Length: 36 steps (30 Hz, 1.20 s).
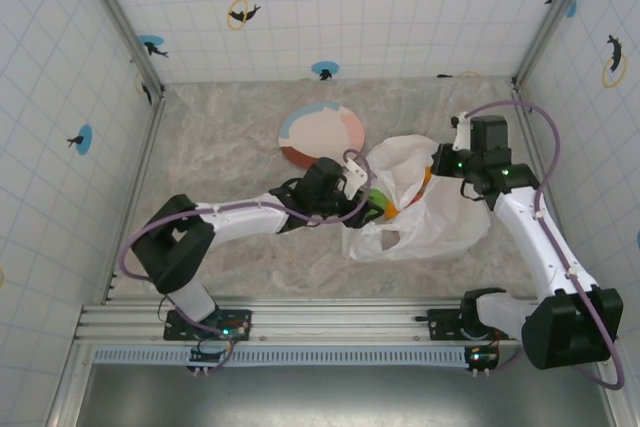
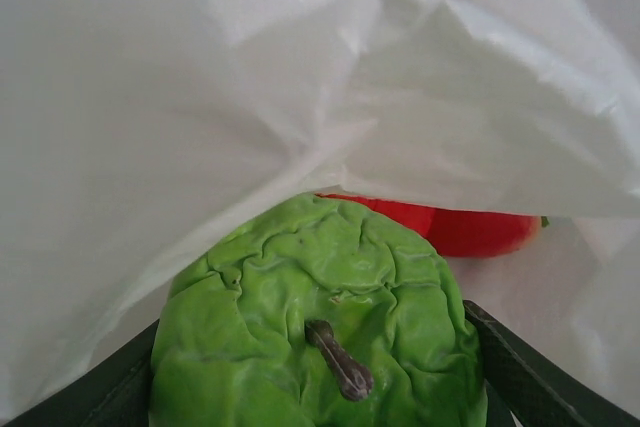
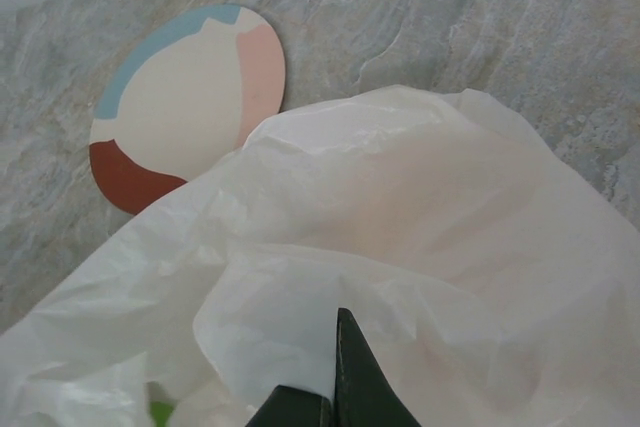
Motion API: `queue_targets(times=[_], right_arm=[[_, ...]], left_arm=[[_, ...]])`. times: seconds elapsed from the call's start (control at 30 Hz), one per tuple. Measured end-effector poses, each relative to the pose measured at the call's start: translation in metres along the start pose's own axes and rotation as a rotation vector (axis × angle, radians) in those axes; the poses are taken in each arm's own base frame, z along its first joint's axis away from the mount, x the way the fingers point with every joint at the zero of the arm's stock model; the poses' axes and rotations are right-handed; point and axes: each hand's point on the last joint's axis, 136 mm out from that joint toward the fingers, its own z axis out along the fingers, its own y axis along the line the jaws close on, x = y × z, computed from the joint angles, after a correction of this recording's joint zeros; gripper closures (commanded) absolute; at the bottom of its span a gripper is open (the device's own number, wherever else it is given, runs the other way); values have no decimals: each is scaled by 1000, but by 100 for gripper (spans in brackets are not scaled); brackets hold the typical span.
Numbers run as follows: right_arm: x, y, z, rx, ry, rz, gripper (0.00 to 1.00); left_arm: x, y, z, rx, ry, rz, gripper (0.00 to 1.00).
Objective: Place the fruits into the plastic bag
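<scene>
Green apple between left fingers

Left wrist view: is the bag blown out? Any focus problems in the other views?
Left wrist: plastic bag is dull grey-white upper left, not blown out, folds faint; green apple sharp, red fruit behind softer. Right wrist: plate crisp, bag folds readable. Top external: even light, no hard shadows.

The green apple is cut off by the picture's bottom edge. Behind it, a red fruit lies mostly hidden under a fold of the plastic bag. The bag also covers part of the rim of the plate.
</scene>
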Motion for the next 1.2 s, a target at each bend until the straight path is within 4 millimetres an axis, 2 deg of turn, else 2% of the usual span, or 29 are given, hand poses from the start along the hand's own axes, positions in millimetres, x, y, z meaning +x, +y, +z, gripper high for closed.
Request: queue_targets(times=[0.2,0.4,0.47,0.67,0.8,0.93,1.1,1.2], right_arm=[[1,6,1,-17,1,-3,100],[-3,-6,0,30,-14,13,100],[-6,-12,-2,47,-24,31,100],[-20,-18,-11,41,-89,84,100],[-18,-14,-9,9,-95,104,100],[-10,-13,-4,-12,-77,121,100],[-4,-12,-2,-24,-65,129,100],[-2,-11,-3,-30,-64,128,100]], left_arm=[[-18,-12,26,48,-35,33,45],[-17,-22,29,82,-35,55,45],[-10,-21,28,84,-24,58,45],[35,-21,20,83,64,63,45],[41,-24,21,87,83,78,45],[27,-25,25,89,60,90,45],[-20,-23,45,74,-33,122,45],[-38,-16,54,37,-80,127,45]])
